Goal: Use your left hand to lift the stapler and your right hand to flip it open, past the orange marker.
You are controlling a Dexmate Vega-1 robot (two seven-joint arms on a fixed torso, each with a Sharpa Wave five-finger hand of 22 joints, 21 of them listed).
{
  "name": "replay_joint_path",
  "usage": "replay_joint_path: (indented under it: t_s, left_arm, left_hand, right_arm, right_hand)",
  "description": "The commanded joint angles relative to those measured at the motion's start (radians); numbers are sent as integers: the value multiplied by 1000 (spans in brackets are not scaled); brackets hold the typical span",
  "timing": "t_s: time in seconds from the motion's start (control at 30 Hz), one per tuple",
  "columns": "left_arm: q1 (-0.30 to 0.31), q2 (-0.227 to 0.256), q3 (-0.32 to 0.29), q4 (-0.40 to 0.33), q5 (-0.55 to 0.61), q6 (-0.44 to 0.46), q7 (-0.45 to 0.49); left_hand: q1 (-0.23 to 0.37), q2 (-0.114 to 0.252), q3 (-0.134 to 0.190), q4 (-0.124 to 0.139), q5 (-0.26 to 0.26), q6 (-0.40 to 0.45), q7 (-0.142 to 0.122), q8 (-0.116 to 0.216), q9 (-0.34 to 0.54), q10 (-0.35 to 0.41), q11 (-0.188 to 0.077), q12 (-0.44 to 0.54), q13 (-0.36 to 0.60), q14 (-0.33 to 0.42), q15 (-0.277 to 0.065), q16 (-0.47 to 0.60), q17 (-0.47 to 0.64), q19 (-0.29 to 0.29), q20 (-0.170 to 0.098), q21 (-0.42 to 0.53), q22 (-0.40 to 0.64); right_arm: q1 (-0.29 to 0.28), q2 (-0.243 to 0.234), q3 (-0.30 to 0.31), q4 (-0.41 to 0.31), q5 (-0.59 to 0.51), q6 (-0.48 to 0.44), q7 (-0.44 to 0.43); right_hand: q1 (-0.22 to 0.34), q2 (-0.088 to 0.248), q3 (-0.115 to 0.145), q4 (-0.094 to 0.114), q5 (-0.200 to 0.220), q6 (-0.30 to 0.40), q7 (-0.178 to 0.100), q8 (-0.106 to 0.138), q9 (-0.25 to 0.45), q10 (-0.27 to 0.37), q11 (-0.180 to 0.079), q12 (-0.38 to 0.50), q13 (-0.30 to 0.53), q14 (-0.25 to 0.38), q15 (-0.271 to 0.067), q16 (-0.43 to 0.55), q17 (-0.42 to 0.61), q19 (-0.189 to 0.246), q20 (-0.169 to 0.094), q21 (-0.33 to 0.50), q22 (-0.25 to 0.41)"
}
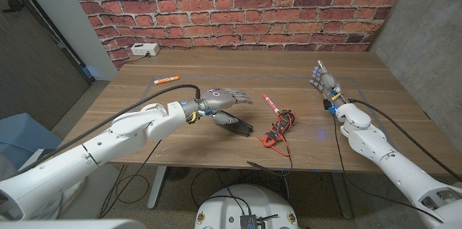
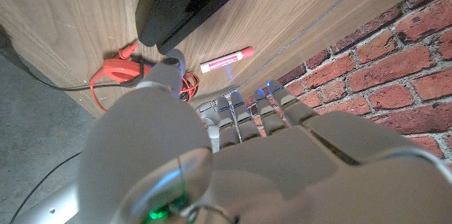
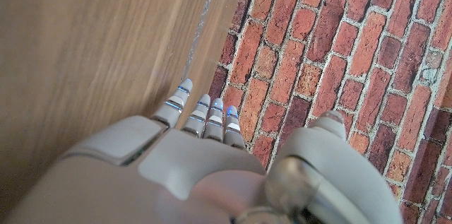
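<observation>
- 2 robot arms reach over the wooden table (image 1: 216,66), one from each near corner, with a brick wall (image 1: 238,5) behind it.
- The left hand (image 1: 222,99) hovers over the black stapler (image 1: 232,122), fingers stretched out towards the middle of the table and apart, holding nothing that I can see; whether it touches the stapler I cannot tell.
- The stapler lies on the table near the front edge, left of centre, directly under that hand.
- From the left wrist, the stapler's dark body (image 2: 183,1) shows beyond the fingers (image 2: 240,121).
- The right hand (image 1: 323,82) stands well apart on the right side, fingers straight and pointing at the wall, empty.
- An orange marker (image 1: 167,79) lies far left, towards the back.
- A red-and-white pen (image 1: 271,103) lies just right of the stapler, beside a tangle of red and black cables (image 1: 278,128).
- 1 white power strip (image 1: 144,50) sits at the back-left corner.
</observation>
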Motion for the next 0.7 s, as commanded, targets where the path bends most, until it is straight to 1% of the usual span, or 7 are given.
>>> replay_joint_path:
  t_s: [0.03, 0.17, 0.23, 0.3, 0.63, 0.7]
  left_arm:
    - [-11, 15, -9, -15, -48, -19, -83]
    - [-15, 19, -13, -20, -56, -23, -103]
    - [-20, 22, -13, -21, -58, -29, -114]
    - [-23, 25, -13, -28, -61, -26, -136]
    - [-20, 24, -11, -38, -20, -7, -152]
    - [-21, 23, -10, -33, -30, -8, -160]
  left_hand:
    - [-14, -8, -1, 10, 6, 9, 7, 4, 5, 14, 5, 10, 6, 4, -76, 9, 6, -2, 5, 3, 2]
    - [-19, -10, -2, 11, 6, 15, 12, 6, 5, 18, 7, 12, 7, 2, -72, 9, 6, -3, 6, 3, 2]
    - [-23, -10, -3, 13, 6, 15, 12, 6, 4, 19, 9, 12, 8, -2, -70, 8, 6, -4, 7, 3, 1]
    - [-31, -10, -5, 16, 5, 10, 18, 4, 4, 12, 11, 10, 9, -10, -69, 6, 7, -8, 8, 2, 1]
    - [-44, -11, -8, 20, 5, 5, 20, 1, 3, 8, 12, 9, 12, -17, -64, 5, 8, -18, 14, 0, 1]
    - [-46, -10, -8, 22, 5, 5, 20, 1, 3, 8, 13, 9, 12, -17, -64, 6, 9, -18, 13, 0, 1]
  right_arm:
    - [-2, -5, 0, -2, -2, -19, -15]
    - [-3, -4, 0, 3, 0, -20, -14]
    - [-5, -6, 2, -2, 3, -27, -18]
    - [-8, -12, 0, -11, -6, -33, -29]
    - [-10, -25, -3, -23, -15, -35, -24]
    - [-11, -26, -3, -27, -16, -36, -25]
  right_hand:
    - [15, 3, -1, -7, -1, 2, -2, 0, 2, -3, -2, 0, -1, -4, -8, 8, 2, -2, 1, 3, 1]
    - [16, 4, 0, -7, -1, 2, -2, 0, 2, -3, -2, 0, -1, -4, -8, 9, 2, -2, 2, 3, 1]
    - [16, 4, 0, -7, -1, 2, -2, 0, 2, -3, -2, 0, -1, -4, -8, 9, 2, -2, 2, 3, 1]
    - [17, 4, 1, -8, -2, 2, -2, 0, 2, -3, -2, 0, -2, -4, -8, 9, 2, -2, 2, 2, 1]
    - [19, 5, 2, -10, -2, 2, -2, 0, 3, -4, -1, 0, -2, -5, -8, 9, 1, -2, 1, 3, 1]
    - [20, 5, 3, -10, -2, 2, -2, 0, 3, -4, -1, 0, -2, -5, -8, 9, 1, -2, 1, 2, 1]
